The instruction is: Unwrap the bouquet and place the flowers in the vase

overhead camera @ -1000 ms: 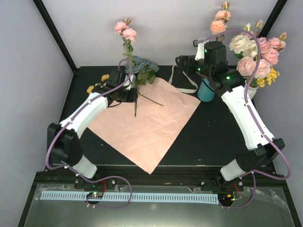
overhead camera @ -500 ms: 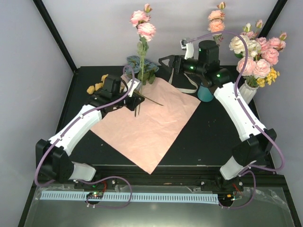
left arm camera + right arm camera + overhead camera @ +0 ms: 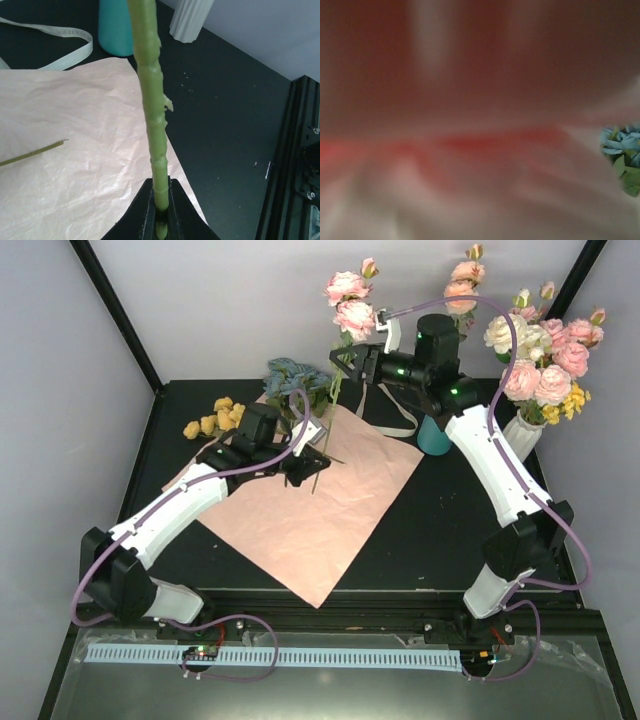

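Left wrist view: the left claw point(image 3: 160, 202) is seen clamped tight on the foot of a thin green plastic stem point(image 3: 150, 75), which is held upright above the unfolded sheet of crinkled pink wrapping paper point(image 3: 75, 150). From above, the stem's soft pink fabric roses point(image 3: 348, 300) are shown raised high between the arms, with the right claw point(image 3: 352, 355) brought in just beneath them. Its jaws stand about half open, but whether they are moving cannot be told, its own camera being filled with a pink blur. With the wrapping undone, the step in hand is judged a handover. A firm hold by the right claw is called for next, then a release below and a carry to the plain teal cylinder vase point(image 3: 435, 435) near the paper's right corner. Blue fabric blossoms point(image 3: 290, 375) and yellow blooms point(image 3: 210, 420) are seen lying by the paper's far edge.
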You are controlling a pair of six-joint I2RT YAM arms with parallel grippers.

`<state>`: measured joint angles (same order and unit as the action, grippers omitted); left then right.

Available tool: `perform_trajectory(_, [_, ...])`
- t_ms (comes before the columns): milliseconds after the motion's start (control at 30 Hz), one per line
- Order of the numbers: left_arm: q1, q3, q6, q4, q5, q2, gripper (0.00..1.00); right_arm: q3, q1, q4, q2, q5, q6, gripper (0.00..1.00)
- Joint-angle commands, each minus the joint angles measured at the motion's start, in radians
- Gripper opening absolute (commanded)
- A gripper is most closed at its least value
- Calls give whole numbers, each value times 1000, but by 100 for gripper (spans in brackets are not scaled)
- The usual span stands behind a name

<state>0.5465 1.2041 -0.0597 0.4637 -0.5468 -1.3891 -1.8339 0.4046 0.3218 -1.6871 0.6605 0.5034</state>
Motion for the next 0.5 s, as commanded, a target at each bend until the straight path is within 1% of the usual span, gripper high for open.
perform_trajectory(0, [27, 48, -44, -15, -8, -13, 2, -38, 5, -40, -9, 29, 16, 54])
perform_trajectory(100, [31, 48, -38, -12, 10, -18, 2, -42, 5, -39, -7, 27, 12, 39])
perform_trajectory(333, [32, 42, -11, -21, 31, -25, 2, -36, 4, -38, 14, 19, 14, 14])
perform_trajectory(367, [33, 42, -5, -24, 31, -27, 2, -35, 4, -35, 17, 17, 14, 7])
perform_trajectory(400, [33, 41, -1, -25, 27, -32, 2, -35, 4, -33, 21, 15, 11, 2])
perform_trajectory(467, [34, 43, 7, -29, 29, -37, 2, -30, 4, -26, 30, 11, 7, 2])
